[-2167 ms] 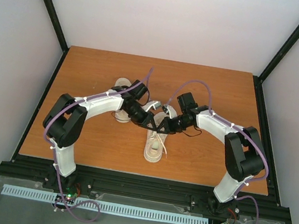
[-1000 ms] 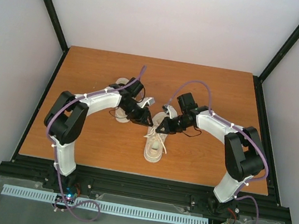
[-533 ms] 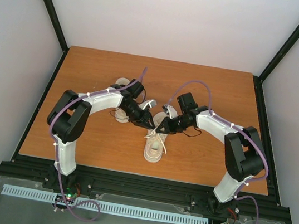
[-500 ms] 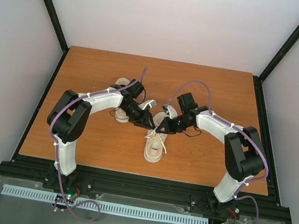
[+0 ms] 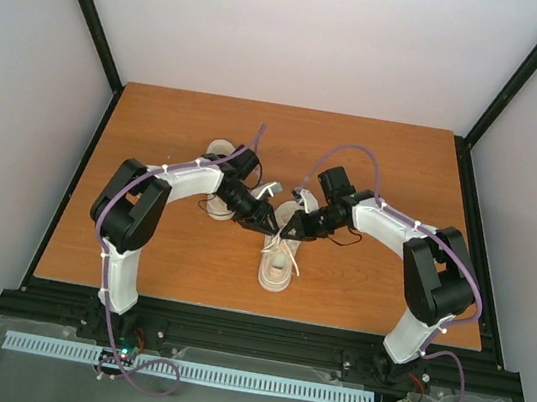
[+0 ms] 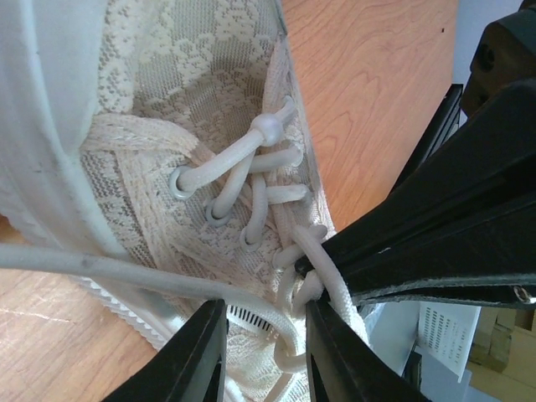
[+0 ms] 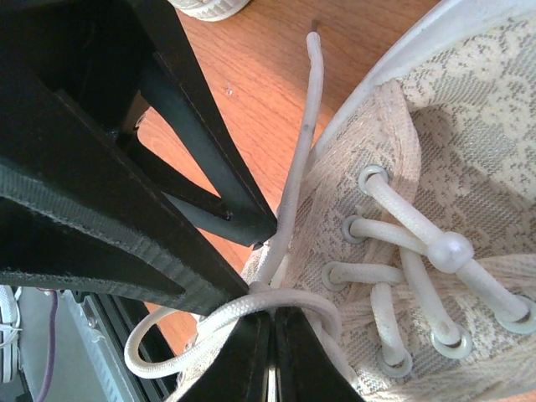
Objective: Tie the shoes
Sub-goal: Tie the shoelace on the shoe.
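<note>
Shoes 2, near shoe point(image 5: 277, 268), far shoe point(image 5: 221, 149), left pincer point(image 5: 271, 229) spread, right pincer point(image 5: 287, 232) pinching lace point(image 7: 224, 315)

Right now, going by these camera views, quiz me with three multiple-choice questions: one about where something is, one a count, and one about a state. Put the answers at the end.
1. Where do the left pincer and right pincer meet?
A. over the near shoe
B. at the back left corner
C. by the right edge

2. How many shoes lie on the table?
A. one
B. two
C. three

3. The right pincer is:
A. wide open
B. shut on a lace
C. gripping a sole

Answers:
1 A, because the top view shows both tips above that shoe's lacing.
2 B, because a far shoe shows from behind the left arm.
3 B, because in the right wrist view its fingers are pressed together with the lace pinched at their tips.
</note>
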